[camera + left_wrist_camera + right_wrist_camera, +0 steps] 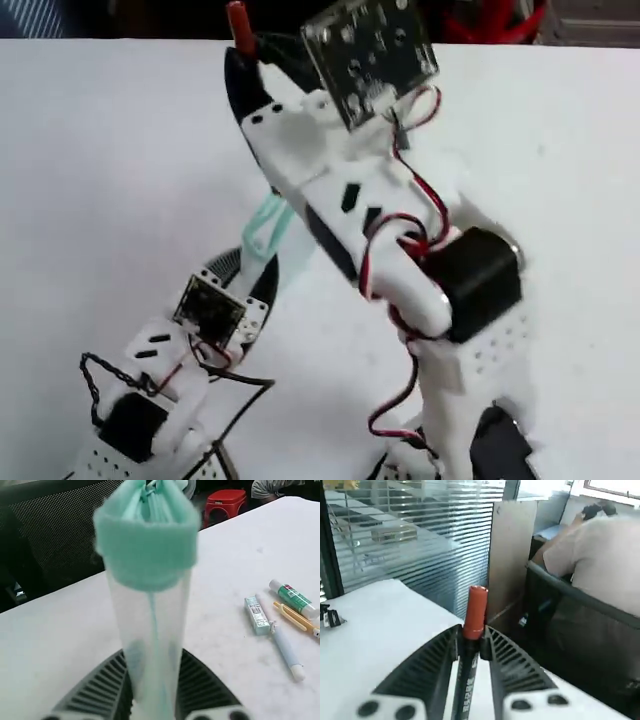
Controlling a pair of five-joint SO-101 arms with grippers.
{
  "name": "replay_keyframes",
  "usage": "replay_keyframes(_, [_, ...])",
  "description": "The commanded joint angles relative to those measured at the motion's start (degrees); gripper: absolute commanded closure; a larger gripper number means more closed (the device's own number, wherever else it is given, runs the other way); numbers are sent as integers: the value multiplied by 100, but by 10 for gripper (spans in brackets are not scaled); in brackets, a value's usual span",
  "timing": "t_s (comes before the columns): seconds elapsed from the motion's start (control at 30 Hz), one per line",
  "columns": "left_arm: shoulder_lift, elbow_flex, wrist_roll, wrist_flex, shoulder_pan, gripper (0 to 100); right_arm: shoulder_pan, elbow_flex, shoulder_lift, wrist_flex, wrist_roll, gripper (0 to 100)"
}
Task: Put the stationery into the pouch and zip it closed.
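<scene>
two holds matter here: nearest, the left gripper (152, 656) pinches the clear pouch (147, 610) low on its body, mint-green zip end (145, 545) pointing away, and should hold it steady. beyond, the right gripper (472, 636) is clamped on a red-capped marker (476, 605) near the far edge of the table (100, 150); i judge it needs lining up with that zip end. farther off, glue stick (295, 598), eraser (256, 615) and pens (285, 645) lie waiting.

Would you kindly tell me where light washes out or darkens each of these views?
High view: the bright table nearly swallows the white right arm. Left wrist view: light passes through the clear pouch; the chair behind is dark. Right wrist view: the far window glares behind the red-capped marker.
</scene>
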Motion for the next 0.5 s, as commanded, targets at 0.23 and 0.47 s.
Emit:
replay_keyframes(0.23, [-4,-44,-62,-149,-31,977,92,1574,-330,-303,-237,981])
replay_keyframes(0.47, [-4,-35,-62,-149,-31,977,75,3253,-1429,-1490,-519,981])
